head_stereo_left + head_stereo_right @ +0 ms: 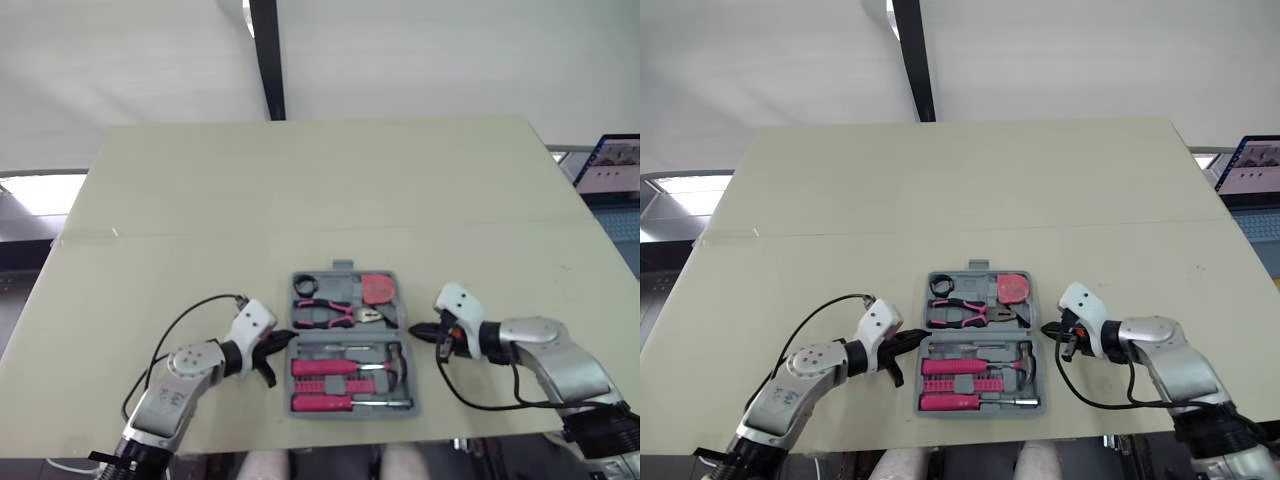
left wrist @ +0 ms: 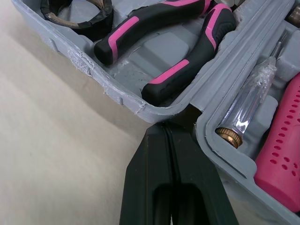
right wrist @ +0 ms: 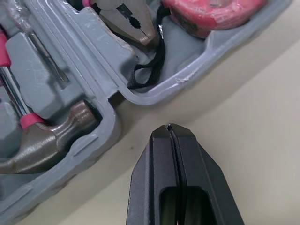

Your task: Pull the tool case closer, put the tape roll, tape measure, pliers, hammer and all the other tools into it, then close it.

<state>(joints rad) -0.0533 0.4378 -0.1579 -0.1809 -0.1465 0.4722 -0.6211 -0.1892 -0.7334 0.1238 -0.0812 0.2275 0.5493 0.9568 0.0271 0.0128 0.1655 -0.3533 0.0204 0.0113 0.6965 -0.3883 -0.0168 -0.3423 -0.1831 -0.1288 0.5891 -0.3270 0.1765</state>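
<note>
The tool case lay open and flat on the table, at the middle of the near edge, its two grey halves one behind the other. In the far half sat the tape roll at the left, the pliers in the middle and the tape measure at the right. The near half held the hammer, a pink-handled screwdriver and a clear-handled tester. Every tool seen lay in its moulded slot.

By that showing the task was nearly finished. The case looked already drawn close and the packing looked done. What remained was to fold one half over the other and shut it.

Both arms lay low over the table, forearms angled inward, flanking the case at the level of its hinge line. The left gripper had its two black fingers pressed together, holding nothing. Its tip sat at the notch between the halves on the case's left side, touching the rim or very nearly so. The right gripper also had its fingers together and empty. It pointed at the right side of the case but stopped just short, with a strip of bare table between tip and rim.
</note>
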